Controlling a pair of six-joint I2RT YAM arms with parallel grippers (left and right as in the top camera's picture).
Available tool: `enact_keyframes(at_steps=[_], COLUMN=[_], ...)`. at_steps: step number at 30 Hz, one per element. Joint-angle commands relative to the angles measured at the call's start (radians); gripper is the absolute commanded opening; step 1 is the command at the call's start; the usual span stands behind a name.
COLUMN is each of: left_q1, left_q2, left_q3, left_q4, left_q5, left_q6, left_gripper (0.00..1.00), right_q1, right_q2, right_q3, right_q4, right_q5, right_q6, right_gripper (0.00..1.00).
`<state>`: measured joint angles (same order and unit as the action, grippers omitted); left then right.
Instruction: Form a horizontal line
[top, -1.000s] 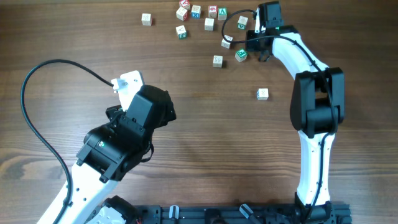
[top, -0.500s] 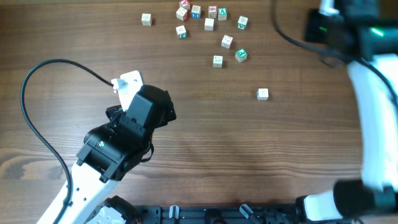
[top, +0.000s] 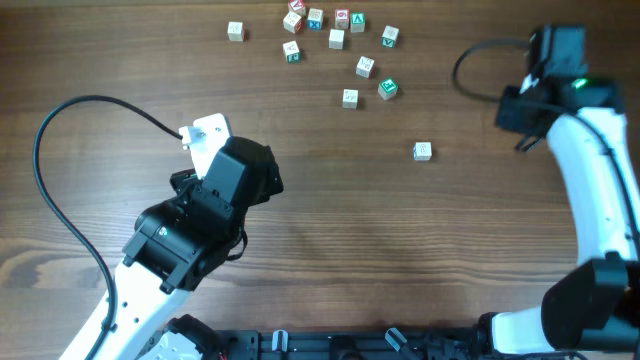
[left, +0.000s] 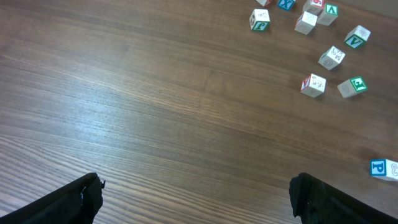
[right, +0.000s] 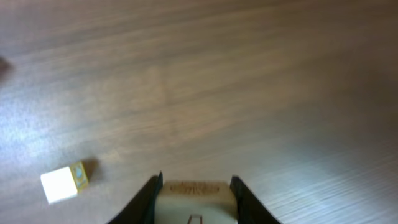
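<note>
Right claw (right: 195, 206) pinching a pale wooden cube (right: 195, 190) over the surface (right: 249, 74); left claw (left: 196, 202) spread wide.
We find the cubes not yet lined up: the lettered cubes (top: 336, 38) lie scattered at the far side of the surface, and one lone cube (top: 422, 150) sits well apart, nearer the right claw.

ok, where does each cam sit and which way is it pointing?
Overhead: above the table, looking straight down; left arm and right arm show.
Left wrist: low, facing the scattered cubes; open left claw tips show.
Right wrist: looks along the tabletop; right claw grips a pale block.
Shared: green cube in overhead and left wrist.
</note>
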<state>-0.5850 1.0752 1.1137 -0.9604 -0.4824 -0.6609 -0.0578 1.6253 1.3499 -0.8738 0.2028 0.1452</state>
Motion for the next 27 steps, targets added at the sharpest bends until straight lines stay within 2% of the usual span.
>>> enact_keyframes(at_steps=[1,7,12,14,18,23,27], left_q1=[0.005,0.005,0.005,0.005,0.005,0.005,0.006], left_q2=[0.001,0.001,0.001,0.001,0.001,0.001,0.001], left_q3=[-0.001,-0.001,-0.001,-0.001,-0.001,-0.001,-0.001], left_q4=[0.002,0.002,0.019,0.029,0.037,0.049,0.056], left_q5=[-0.02,-0.02,-0.017,0.056,0.055,0.067,0.058], left_q6=[-0.013,-0.013,-0.013,-0.013,-0.013,-0.013,-0.013], left_gripper=[1.0,1.0,1.0,1.0,1.0,1.0,1.0], right_q1=[0.0,0.0,0.0,0.0,0.0,0.0,-0.002], right_q2=[0.009,0.013,0.043,0.069,0.106,0.151,0.171], right_q3=[-0.163,-0.354,-0.467,-0.475,-0.475,-0.475,-0.475], right_q4=[0.145,0.439,0.607,0.638,0.655,0.711,0.741], right_q5=[-0.145,-0.227,-0.254,-0.3,-0.303,-0.164,-0.154], right_q6=[-0.063,-0.067,-0.064,-0.064,-0.075,-0.093,-0.101], right_gripper=[0.04,0.05,0.05,0.05,0.08,0.08,0.1])
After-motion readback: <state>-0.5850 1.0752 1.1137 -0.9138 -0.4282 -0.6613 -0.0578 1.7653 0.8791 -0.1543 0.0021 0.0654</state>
